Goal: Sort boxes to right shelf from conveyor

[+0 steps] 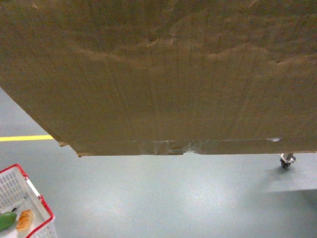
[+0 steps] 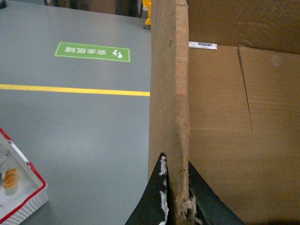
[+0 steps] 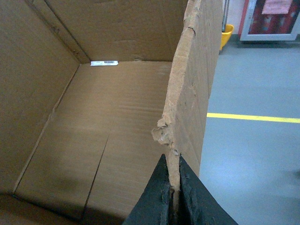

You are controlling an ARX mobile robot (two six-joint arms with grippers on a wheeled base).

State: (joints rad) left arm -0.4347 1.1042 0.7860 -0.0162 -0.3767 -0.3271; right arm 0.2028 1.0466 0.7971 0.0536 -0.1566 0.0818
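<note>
**Box held aloft between both arms, shelf not in sight**

The cardboard box [image 1: 163, 74] fills most of the head view, its taped bottom seam turned toward the camera, raised above the grey floor [image 1: 163, 198] and away from any support. It hangs between the two arms. The left end effector [image 2: 177, 197] is clamped on the ragged rim of one side wall, one finger outside and one inside. The right end effector [image 3: 173, 192] pinches the opposite wall the same way, just below a torn notch in the edge.

Judging from this, the step in hand is the carry toward the right shelf. To do it well, both arms should move together and keep their spacing, since pulling apart or squeezing in would likely buckle the walls. The torn rim looks weak, so slow, level travel seems wise.

A red-rimmed white basket [image 1: 25, 203] sits low at the left, near the path, with a yellow floor line [image 1: 25, 138] beyond.

Much is hidden. The box blocks the forward view, so neither shelf nor conveyor can be seen. Only a small caster [image 1: 287, 159] peeks out under the box's right edge; what it belongs to I cannot tell. A small white label strip [image 3: 104, 63] lies inside the box, unreadable.
</note>
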